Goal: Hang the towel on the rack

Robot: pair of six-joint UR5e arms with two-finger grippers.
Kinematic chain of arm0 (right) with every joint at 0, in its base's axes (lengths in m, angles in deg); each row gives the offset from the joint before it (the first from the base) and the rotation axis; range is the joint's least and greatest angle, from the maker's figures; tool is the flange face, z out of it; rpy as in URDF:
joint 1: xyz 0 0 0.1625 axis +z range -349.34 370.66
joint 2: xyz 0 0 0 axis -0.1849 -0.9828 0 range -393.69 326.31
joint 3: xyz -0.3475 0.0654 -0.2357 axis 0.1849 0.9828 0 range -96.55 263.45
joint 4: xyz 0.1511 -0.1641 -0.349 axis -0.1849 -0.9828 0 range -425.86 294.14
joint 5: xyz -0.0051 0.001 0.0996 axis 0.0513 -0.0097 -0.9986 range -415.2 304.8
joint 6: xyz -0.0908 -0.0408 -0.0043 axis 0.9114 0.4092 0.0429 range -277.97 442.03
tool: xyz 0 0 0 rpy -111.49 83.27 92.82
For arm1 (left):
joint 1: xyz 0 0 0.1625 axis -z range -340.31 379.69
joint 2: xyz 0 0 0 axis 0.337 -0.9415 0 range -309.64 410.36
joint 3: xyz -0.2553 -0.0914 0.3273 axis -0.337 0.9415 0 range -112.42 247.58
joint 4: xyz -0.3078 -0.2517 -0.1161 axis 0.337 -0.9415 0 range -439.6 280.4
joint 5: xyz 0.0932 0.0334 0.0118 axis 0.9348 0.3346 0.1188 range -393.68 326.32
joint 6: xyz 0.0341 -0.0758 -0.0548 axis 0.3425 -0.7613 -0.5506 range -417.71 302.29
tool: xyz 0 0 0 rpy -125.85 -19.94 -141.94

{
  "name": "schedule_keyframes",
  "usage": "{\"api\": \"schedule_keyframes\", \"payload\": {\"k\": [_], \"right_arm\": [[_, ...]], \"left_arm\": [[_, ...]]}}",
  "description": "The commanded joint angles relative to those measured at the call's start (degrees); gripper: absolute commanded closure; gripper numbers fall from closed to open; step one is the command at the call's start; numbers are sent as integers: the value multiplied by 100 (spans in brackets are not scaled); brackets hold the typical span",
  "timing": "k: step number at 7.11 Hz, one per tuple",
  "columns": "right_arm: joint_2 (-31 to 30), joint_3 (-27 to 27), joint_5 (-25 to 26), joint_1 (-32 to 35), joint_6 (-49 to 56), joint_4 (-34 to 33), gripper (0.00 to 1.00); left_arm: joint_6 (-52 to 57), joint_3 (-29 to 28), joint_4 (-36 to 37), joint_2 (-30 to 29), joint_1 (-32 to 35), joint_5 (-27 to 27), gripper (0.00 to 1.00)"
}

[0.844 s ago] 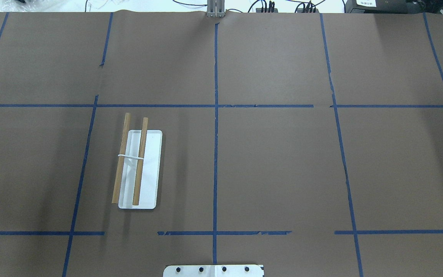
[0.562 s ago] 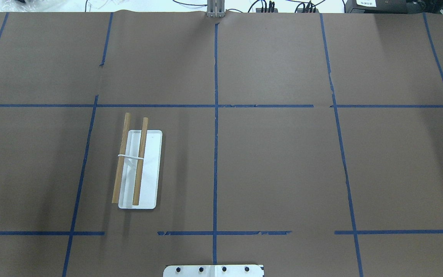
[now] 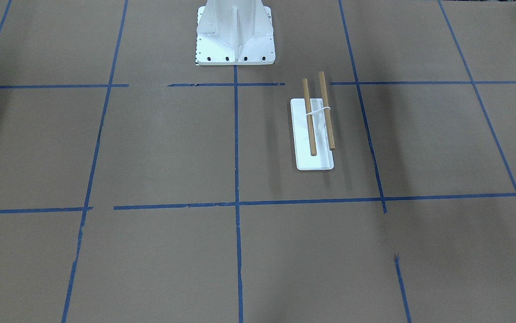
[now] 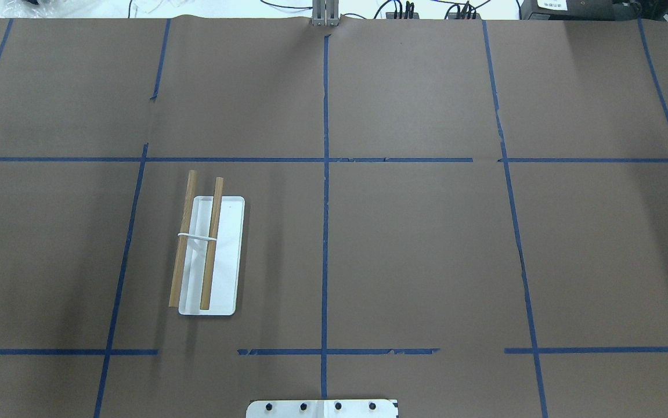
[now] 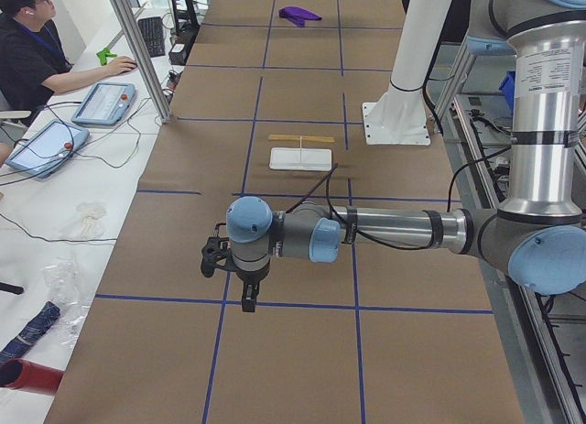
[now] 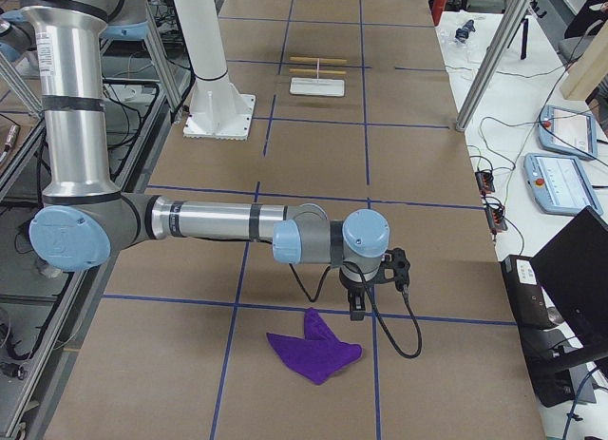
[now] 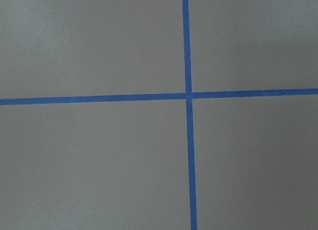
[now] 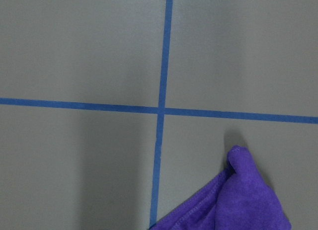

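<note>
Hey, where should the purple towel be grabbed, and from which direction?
Probably the raised pointed fold of the towel, pinched from straight above. It lies crumpled low on the table, so its edges offer little side entry, while that peak stands up nearest the right tool.

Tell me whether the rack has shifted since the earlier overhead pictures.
No. In the overhead view the rack sits exactly where it did, at the same gap from the blue tape line on its left.
</note>
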Motion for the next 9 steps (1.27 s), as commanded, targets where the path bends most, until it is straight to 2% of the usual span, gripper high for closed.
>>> {"api": "schedule_keyframes", "payload": {"k": [1, 2, 3, 4, 9], "right_arm": [[1, 1406, 38, -13, -15, 1683, 0], [44, 2092, 47, -22, -32, 2521, 0], [27, 2282, 169, -135, -15, 2764, 0], [19, 2362, 458, -276, -6, 2836, 0], [80, 2731, 496, -795, -15, 2846, 0]], "left_arm": [[0, 48, -7, -2, 6, -10, 0], [0, 57, -7, -2, 6, -10, 0], [0, 75, -7, 6, 6, -10, 0], [0, 75, -7, 6, 6, -10, 0], [0, 119, -7, -2, 6, -10, 0]]}}
